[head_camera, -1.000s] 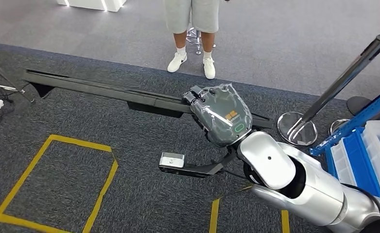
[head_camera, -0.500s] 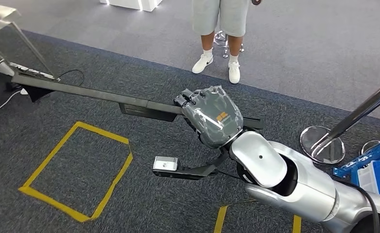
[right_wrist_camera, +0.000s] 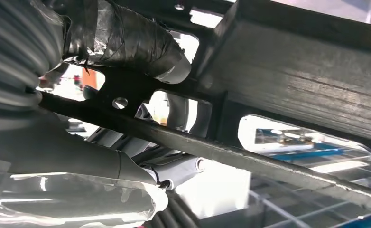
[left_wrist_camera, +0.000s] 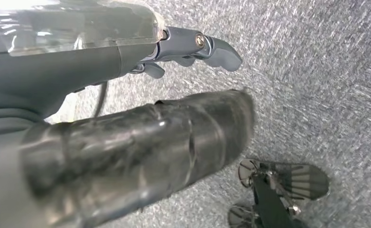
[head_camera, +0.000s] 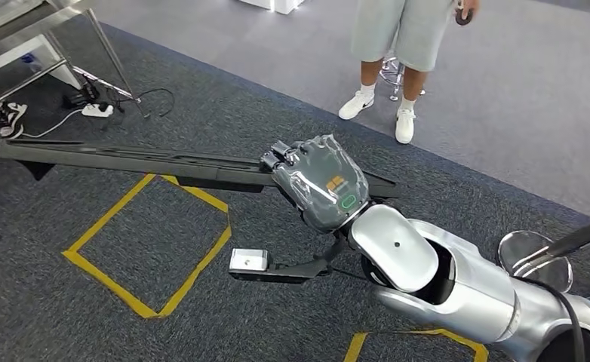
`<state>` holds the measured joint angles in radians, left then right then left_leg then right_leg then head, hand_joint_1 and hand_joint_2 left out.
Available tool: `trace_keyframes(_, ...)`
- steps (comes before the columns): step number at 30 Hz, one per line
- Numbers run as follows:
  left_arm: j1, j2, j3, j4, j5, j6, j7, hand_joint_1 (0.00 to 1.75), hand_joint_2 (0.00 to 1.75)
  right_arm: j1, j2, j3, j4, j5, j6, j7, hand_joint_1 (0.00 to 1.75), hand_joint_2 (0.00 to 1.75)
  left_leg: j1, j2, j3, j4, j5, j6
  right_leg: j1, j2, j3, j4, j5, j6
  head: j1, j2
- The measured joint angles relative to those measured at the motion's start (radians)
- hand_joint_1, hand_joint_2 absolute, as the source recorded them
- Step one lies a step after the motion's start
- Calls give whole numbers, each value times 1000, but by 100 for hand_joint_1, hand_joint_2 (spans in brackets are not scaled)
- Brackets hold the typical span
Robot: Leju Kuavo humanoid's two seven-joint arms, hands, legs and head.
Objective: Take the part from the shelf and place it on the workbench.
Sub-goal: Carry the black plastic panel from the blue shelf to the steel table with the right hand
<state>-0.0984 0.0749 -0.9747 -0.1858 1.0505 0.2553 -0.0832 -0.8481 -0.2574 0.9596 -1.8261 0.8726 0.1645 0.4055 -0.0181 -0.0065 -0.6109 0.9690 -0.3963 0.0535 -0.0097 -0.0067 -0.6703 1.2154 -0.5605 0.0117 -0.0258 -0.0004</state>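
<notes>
We saw the right hand [head_camera: 322, 183] clenched round a long black part [head_camera: 126, 160] — held level above grey carpet, reaching far left — left hand [left_wrist_camera: 126, 109] hanging empty, fingers apart, person's legs [head_camera: 386, 75] beyond.

a dark grey carpet [head_camera: 201, 317] covers the near floor, with a square of yellow tape [head_camera: 150, 245] on the left. far off stands a person [head_camera: 394, 45] in grey shorts and white shoes on lighter flooring. far left, metal table legs [head_camera: 88, 38] rise beside a power strip [head_camera: 96, 110] and cables.
</notes>
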Motion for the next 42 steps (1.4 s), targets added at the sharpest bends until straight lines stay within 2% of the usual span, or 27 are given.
trace_keyframes(1,-2,0,0,0,-1,-1,2,0,0,1,0,2,2,0,0,-1,175,175,1,-12,-1,2,-1,0,-1,6,-27,52,-16,3,0,0)
trace_keyframes(2,-3,0,0,0,-1,-2,3,0,0,2,0,4,5,-1,-1,-1,175,175,4,-26,-3,6,-2,-2,-3,7,-40,75,-15,7,1,0)
trace_keyframes(3,-3,0,0,0,-2,-2,4,0,0,2,0,6,7,-1,-1,-2,175,175,7,-40,-4,12,-5,-5,-7,8,-35,62,6,12,1,0)
trace_keyframes(4,-2,0,-1,0,-2,-2,6,0,0,1,0,7,9,-1,-1,-2,175,175,12,-54,-6,21,-8,-11,-12,13,-13,12,40,18,1,0)
trace_keyframes(6,-3,1,-1,0,-2,-2,8,0,0,-1,0,8,11,-2,-3,-4,175,175,19,-80,-20,50,-20,-26,-24,51,42,-101,86,29,2,0)
trace_keyframes(8,-3,3,0,0,-2,-2,9,0,0,-2,1,9,13,-2,-4,-6,175,175,23,-103,-40,71,-25,-39,-26,79,62,-143,87,26,5,0)
trace_keyframes(10,2,4,-1,0,-2,-2,10,0,0,-4,3,11,16,-3,-5,-6,175,175,28,-121,-53,74,-22,-47,-23,63,60,-142,87,10,6,0)
trace_keyframes(12,7,1,-1,0,-2,-3,11,0,0,-7,6,12,19,-3,-6,-7,175,175,28,-92,-69,102,-38,-55,-23,42,62,-145,89,-4,0,0)
trace_keyframes(14,4,-1,-1,0,-2,-4,11,0,0,-10,9,12,20,-3,-6,-7,175,175,27,-31,-116,198,-87,-62,-19,19,64,-148,91,-12,-9,0)
trace_keyframes(15,1,-1,-1,0,-2,-4,11,0,0,-11,10,13,21,-3,-6,-7,175,175,28,-13,-148,263,-115,-64,-16,6,64,-148,90,-15,-12,0)
trace_keyframes(17,0,-1,-1,0,-2,-4,12,0,0,-10,10,15,23,-3,-6,-7,175,175,28,-1,-186,341,-134,-61,-9,-20,64,-148,88,-17,-13,0)
trace_keyframes(18,1,-1,-1,0,-1,-4,12,0,0,-10,10,15,24,-3,-5,-8,175,175,26,1,-178,325,-118,-56,-7,-32,65,-148,87,-18,-13,0)
trace_keyframes(19,2,-1,-1,0,1,-5,13,0,0,-11,11,16,24,-3,-5,-8,175,175,22,7,-150,274,-87,-49,-5,-43,67,-148,85,-18,-13,0)
trace_keyframes(21,1,0,-1,0,6,-5,15,0,0,-14,11,16,25,-3,-5,-9,175,175,3,50,-78,137,-38,-30,-1,-64,71,-151,82,-18,-12,0)
trace_keyframes(23,-1,2,-1,0,12,-8,18,0,0,-16,12,17,26,-3,-1,-9,175,175,-16,79,-44,69,-27,-15,-1,-83,76,-159,82,-13,-12,0)
trace_keyframes(25,-1,5,-1,0,18,-11,22,0,0,-19,13,17,28,-4,9,-9,175,175,-20,61,-37,52,-21,-8,-1,-100,82,-169,82,-5,-12,0)
trace_keyframes(26,0,6,-1,0,19,-11,24,0,0,-22,14,18,30,-6,15,-8,175,175,-17,50,-29,39,-16,-6,-2,-94,84,-168,79,-2,-12,0)
trace_keyframes(28,1,6,-1,0,18,-11,27,0,0,-32,14,18,34,-10,26,-6,175,175,-9,31,-11,15,-6,-2,-2,-51,66,-118,46,3,-11,0)
trace_keyframes(30,-1,4,-1,0,18,-12,28,0,0,-42,14,20,39,-15,45,1,175,175,-5,9,-7,12,-4,1,-2,-7,6,0,-6,4,-11,0)
trace_keyframes(31,-2,3,-1,0,18,-12,28,0,0,-50,14,23,43,-21,63,8,175,175,-4,-5,-8,15,-5,2,-3,1,-24,53,-20,6,-11,0)
trace_keyframes(32,-3,3,-1,0,18,-12,29,0,0,-62,13,29,50,-31,90,20,175,175,-3,-20,-10,21,-7,1,-4,4,-42,79,-18,7,-11,0)
trace_keyframes(33,-3,2,-1,0,18,-13,29,0,0,-80,13,36,58,-42,119,33,175,175,-1,-35,-12,28,-10,-1,-5,6,-42,66,5,10,-11,0)
trace_keyframes(34,-2,2,-1,0,19,-14,30,0,0,-103,11,43,69,-53,146,46,175,175,1,-50,-15,37,-14,-4,-9,9,-25,21,40,13,-11,0)
trace_keyframes(36,-1,2,-1,0,25,-19,32,0,0,-152,7,53,94,-70,184,66,175,175,6,-77,-28,63,-25,-16,-18,45,24,-89,88,21,-11,0)
trace_keyframes(38,-1,3,0,0,29,-22,35,0,0,-180,4,57,107,-76,198,75,175,175,7,-91,-42,82,-32,-24,-24,84,45,-137,89,25,-9,0)
trace_keyframes(39,-2,3,0,0,30,-22,36,0,0,-186,4,57,110,-78,201,76,175,175,6,-93,-46,87,-32,-26,-25,91,47,-141,88,25,-8,0)
trace_keyframes(42,-2,4,0,0,36,-22,43,0,0,-204,3,60,118,-90,211,82,175,175,8,-102,-53,90,-30,-28,-21,83,44,-136,90,18,-8,0)
